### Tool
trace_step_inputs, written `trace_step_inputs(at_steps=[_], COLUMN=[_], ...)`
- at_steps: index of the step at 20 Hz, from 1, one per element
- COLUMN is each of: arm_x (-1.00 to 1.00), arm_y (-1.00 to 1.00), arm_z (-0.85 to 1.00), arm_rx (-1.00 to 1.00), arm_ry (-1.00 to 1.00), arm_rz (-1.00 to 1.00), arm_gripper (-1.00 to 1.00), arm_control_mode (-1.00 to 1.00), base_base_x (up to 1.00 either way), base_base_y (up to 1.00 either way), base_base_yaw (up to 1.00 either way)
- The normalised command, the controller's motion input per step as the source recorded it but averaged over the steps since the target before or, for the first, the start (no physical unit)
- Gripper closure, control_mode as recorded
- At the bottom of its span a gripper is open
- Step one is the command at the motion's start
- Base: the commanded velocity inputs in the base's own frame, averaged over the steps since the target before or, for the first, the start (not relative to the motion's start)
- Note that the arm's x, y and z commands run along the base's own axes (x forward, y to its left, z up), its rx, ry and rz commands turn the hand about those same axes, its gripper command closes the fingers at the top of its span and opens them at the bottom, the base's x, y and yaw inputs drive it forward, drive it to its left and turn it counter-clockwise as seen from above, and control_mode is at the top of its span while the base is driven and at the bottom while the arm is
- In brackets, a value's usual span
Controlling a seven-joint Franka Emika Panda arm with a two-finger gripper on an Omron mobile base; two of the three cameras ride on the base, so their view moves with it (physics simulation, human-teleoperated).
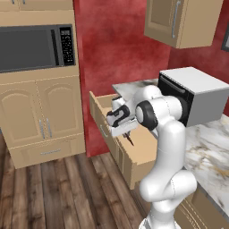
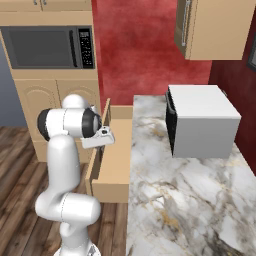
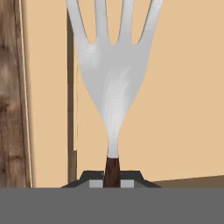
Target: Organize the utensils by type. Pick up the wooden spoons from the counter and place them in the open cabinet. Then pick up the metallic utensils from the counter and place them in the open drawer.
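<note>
While the gripper is seen from the hand camera, its jaws are pressed together on the dark brown handle of a silver fork, which is pinched near the top of the handle, just below the metal neck. The fork's tines point away from the hand, with the flat tan bottom of the open drawer behind them. A strip of wood floor is seen along the left edge of that view, beyond the drawer wall.

From the left base camera, the gripper is held over the open drawer, pointing down, with a thin dark piece of the fork visible below the fingers. Whether the fork touches the drawer bottom cannot be told.

From the right base camera, the hand is placed over the drawer's left wall. The drawer is pulled out from under the marble counter. A grey box appliance is sat on the counter, well apart from the drawer.
</note>
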Motion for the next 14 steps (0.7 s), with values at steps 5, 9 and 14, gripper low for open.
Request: trace_step_inputs(at_steps=[5,9,14], arm_x=[0.00,0.00,0.00], arm_y=[0.00,0.00,0.00], arm_z=[-0.25,-0.25,-0.24], arm_rx=[0.00,0.00,0.00], arm_ry=[-0.02,0.00,0.00], arm_rz=[0.00,0.00,0.00], arm_gripper=[1.00,1.00,1.00], arm_control_mode=[-1.00,-1.00,-1.00], base_base_x=[0.00,0.00,0.00], base_base_y=[0.00,0.00,0.00], base_base_yaw=[0.00,0.00,0.00])
